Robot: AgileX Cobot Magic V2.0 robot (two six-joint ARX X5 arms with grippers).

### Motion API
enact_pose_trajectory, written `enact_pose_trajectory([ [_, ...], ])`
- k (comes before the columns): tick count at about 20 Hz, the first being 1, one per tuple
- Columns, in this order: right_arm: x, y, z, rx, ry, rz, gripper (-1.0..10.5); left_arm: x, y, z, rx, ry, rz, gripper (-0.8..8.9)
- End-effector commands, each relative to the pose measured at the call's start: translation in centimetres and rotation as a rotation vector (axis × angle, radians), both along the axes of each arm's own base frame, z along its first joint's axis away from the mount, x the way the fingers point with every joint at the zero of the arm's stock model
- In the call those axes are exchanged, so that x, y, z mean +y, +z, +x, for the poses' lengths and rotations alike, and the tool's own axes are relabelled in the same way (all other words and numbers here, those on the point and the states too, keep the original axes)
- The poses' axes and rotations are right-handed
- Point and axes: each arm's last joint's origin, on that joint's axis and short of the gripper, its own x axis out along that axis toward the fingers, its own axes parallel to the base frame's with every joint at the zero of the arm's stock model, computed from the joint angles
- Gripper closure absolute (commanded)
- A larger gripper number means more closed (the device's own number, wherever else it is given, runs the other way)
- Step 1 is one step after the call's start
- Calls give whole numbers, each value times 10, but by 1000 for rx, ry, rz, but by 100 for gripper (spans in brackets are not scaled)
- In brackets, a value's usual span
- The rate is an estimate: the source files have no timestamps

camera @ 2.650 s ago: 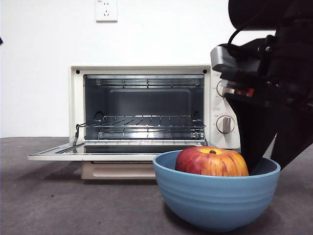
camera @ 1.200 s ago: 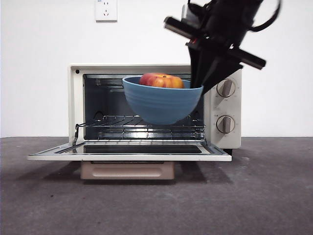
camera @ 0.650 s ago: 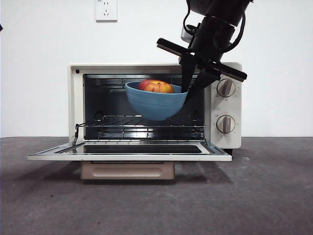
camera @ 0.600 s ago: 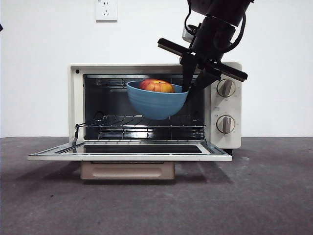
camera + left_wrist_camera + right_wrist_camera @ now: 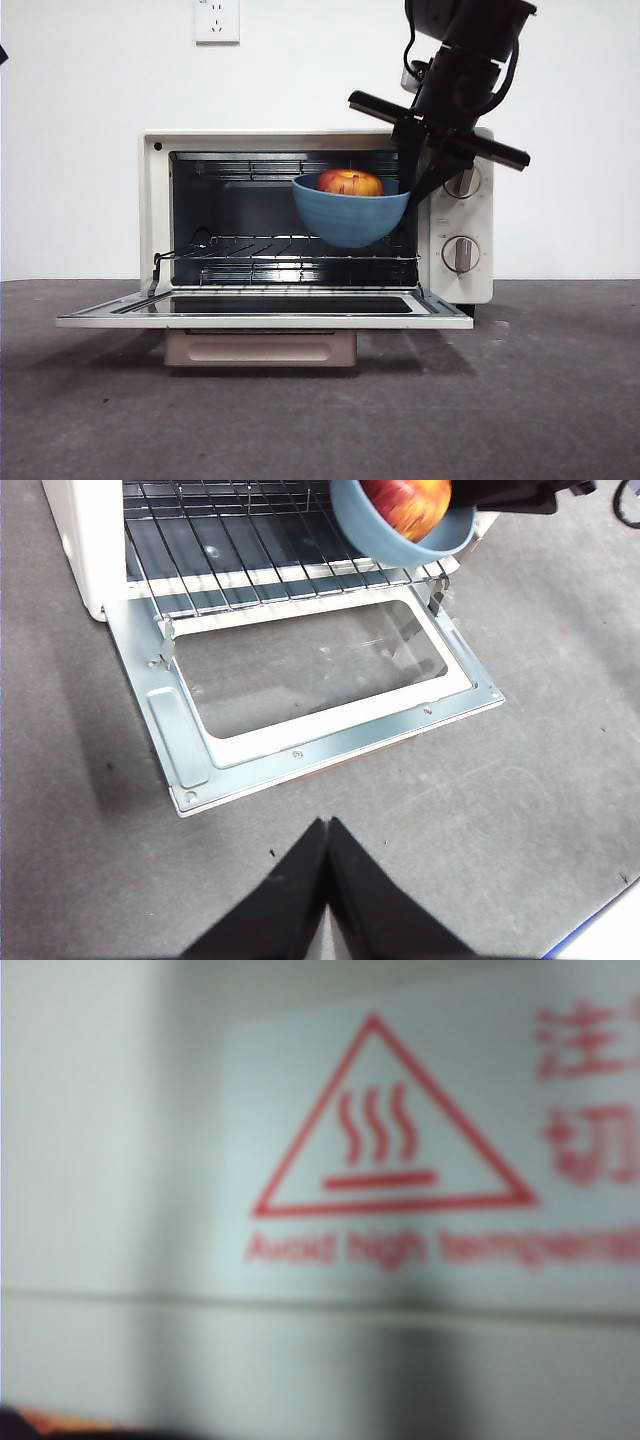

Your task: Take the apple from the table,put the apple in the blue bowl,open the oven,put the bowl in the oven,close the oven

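Inside the mouth of the oven [image 5: 160, 215], at the right end of its open cavity, the blue bowl [image 5: 350, 216] hangs clear above the wire rack [image 5: 300, 248], with the apple [image 5: 349, 183] sitting in it. Half a second ago the bowl was nearer the middle of the opening and tilted; now it sits further right, close to the knob panel, more level and deeper in. The right gripper [image 5: 412, 185] comes down from above the oven and pinches the bowl's right rim between its black jaws. Its own wrist camera shows only a blurred red heat-warning triangle [image 5: 385, 1125] on cream-white oven metal.

The oven's door [image 5: 300, 695] lies dropped flat in front of the oven, a metal frame around a glass pane. The rack is thin bright wire, and two round knobs [image 5: 460, 218] stand one above the other on the oven's right panel. The bowl is matte with faint horizontal ridges; the apple is red streaked with yellow-orange.

The left gripper [image 5: 326, 825] hovers over the table [image 5: 520, 780] in front of the oven door, its jaws pressed together on nothing. The table is dark grey, rough and mottled.
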Motion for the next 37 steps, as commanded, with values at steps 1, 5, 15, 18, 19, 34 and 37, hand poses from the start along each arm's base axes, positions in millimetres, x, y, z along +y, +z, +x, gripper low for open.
enact_pose_trajectory([
  [1, 7, -5, 8, 4, -6, 11, 944, -1, 3, 1, -16, -12, -1, 806],
  [5, 10, -6, 9, -12, 3, 15, 885, -1, 2, 1, -14, -12, -1, 806],
  [15, 8, 9, 4, -75, 42, 11, 800, -1, 2, 3, -10, -12, 0, 806],
  [18, 4, 19, -3, -85, 54, 3, 800, -2, 1, 6, -8, -12, 1, 806],
  [19, 2, 24, -6, -93, 67, -5, 800, -2, 1, 7, -11, -12, 0, 806],
  [34, -35, 128, -144, -324, 451, -232, 799, 4, -41, 79, 88, 87, -92, 807],
  [37, -43, 134, -178, -382, 497, -208, 799, 11, -64, 101, 155, 138, -101, 807],
])
